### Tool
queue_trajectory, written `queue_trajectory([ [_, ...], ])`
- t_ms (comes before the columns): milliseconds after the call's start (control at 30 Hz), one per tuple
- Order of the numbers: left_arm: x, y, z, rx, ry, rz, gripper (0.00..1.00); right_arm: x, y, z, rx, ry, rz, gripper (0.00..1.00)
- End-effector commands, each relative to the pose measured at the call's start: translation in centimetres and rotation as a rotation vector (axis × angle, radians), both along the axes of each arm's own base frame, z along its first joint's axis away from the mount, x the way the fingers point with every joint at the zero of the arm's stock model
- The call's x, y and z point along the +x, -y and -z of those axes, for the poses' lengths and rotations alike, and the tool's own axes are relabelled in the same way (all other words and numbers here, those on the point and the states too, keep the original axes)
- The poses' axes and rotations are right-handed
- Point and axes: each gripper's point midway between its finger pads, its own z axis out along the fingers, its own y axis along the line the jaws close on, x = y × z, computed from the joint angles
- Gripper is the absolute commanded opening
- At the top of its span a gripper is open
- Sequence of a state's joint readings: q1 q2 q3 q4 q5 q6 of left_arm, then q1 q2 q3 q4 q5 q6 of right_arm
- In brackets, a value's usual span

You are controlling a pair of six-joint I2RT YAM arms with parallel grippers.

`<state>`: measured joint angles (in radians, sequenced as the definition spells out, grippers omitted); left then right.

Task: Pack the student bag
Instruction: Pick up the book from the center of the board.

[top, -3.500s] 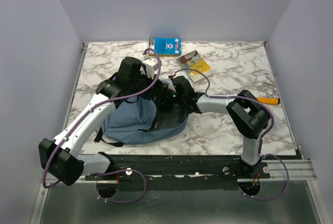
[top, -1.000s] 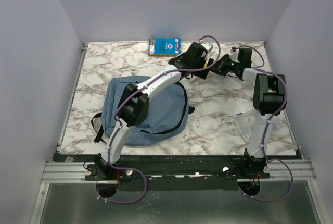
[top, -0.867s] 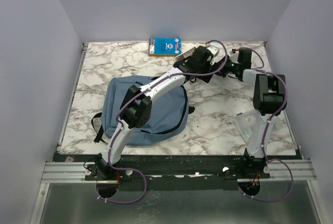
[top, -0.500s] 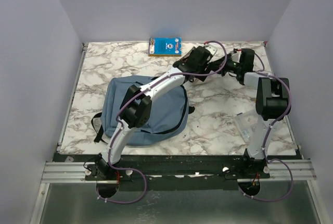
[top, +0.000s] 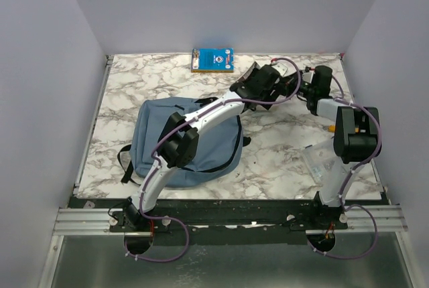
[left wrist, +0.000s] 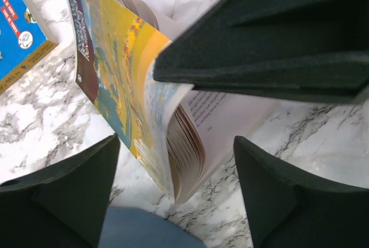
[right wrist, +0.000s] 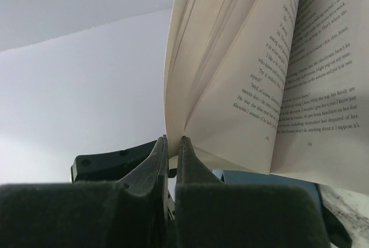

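Note:
The student bag (top: 191,137) lies flat on the marble table, dusty blue with black straps. My right gripper (right wrist: 173,142) is shut on the pages of a yellow-and-blue paperback (left wrist: 118,86), which hangs open above the table. In the top view that gripper (top: 299,91) is at the back right. My left gripper (left wrist: 176,199) stands open, its two fingers to either side of and just below the book's fanned page edges, without touching them. It reaches across from the left (top: 249,87). The bag's edge (left wrist: 144,233) shows below it.
A blue book (top: 212,59) lies at the table's back edge, also visible in the left wrist view (left wrist: 17,34). An orange-handled tool (top: 330,127) is partly hidden behind the right arm. A clear plastic item (top: 314,159) lies near the right arm's base.
Both wrists have shifted right at the back of the table. The right gripper has closed on the paperback's pages and lifted it. The left gripper has opened wide.

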<state>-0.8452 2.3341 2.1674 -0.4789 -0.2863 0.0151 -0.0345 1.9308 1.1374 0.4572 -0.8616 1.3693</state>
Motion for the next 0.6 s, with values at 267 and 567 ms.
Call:
queue_trajectory([
  [267, 0.5, 0.9, -1.0, -0.080, 0.014, -0.133, 0.62, -1.0, 1.5, -2.8, 0.033, -0.074, 0.219, 0.01],
  [567, -0.9, 2.6, -0.6, -0.093, -0.014, -0.061, 0.35, -1.4, 1.0, -4.7, 0.024, -0.064, 0.248, 0.00],
])
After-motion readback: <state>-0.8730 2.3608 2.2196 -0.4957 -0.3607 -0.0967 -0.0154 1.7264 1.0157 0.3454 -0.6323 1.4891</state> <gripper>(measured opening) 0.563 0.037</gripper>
